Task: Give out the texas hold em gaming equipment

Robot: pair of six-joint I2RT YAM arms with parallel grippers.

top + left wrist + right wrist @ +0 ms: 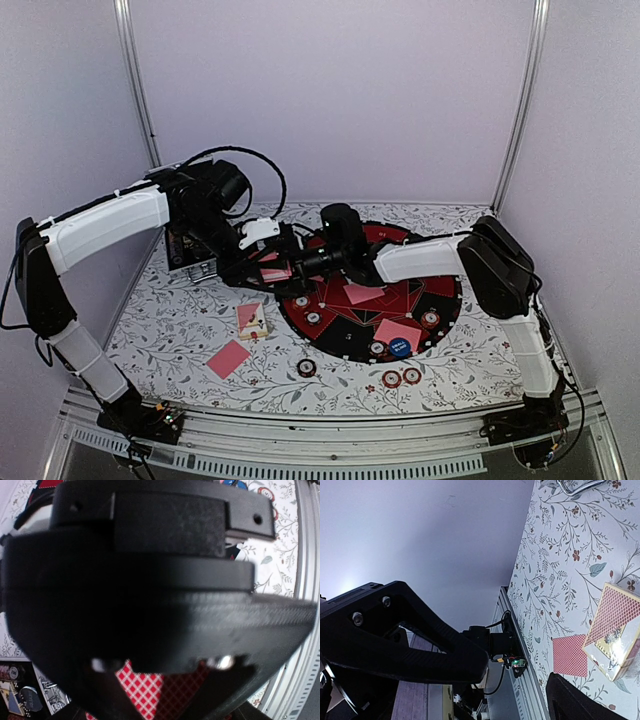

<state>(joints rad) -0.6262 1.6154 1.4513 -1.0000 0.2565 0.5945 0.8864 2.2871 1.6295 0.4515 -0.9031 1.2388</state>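
My left gripper [268, 266] and right gripper [300, 264] meet tip to tip at the left rim of the round black-and-red mat [440, 300]. A pink-backed card [275, 272] sits at the left gripper's tips. In the left wrist view this card [142, 692] shows large and close between the dark fingers, so the left gripper [150, 700] looks shut on it. The right gripper's black body fills the rest of that view. My right gripper [520, 680] is wide open with the left gripper's card between its fingers. Two cards [363, 293] [397, 333], a blue button [400, 347] and chips [313, 317] lie on the mat.
A card deck [252, 320] lies left of the mat, also in the right wrist view [615, 630]. A single pink card [229, 358] [570, 655] lies near the front. Three chips [306, 367] [391, 379] [411, 375] lie on the floral cloth. The black case [190, 250] stands at the back left.
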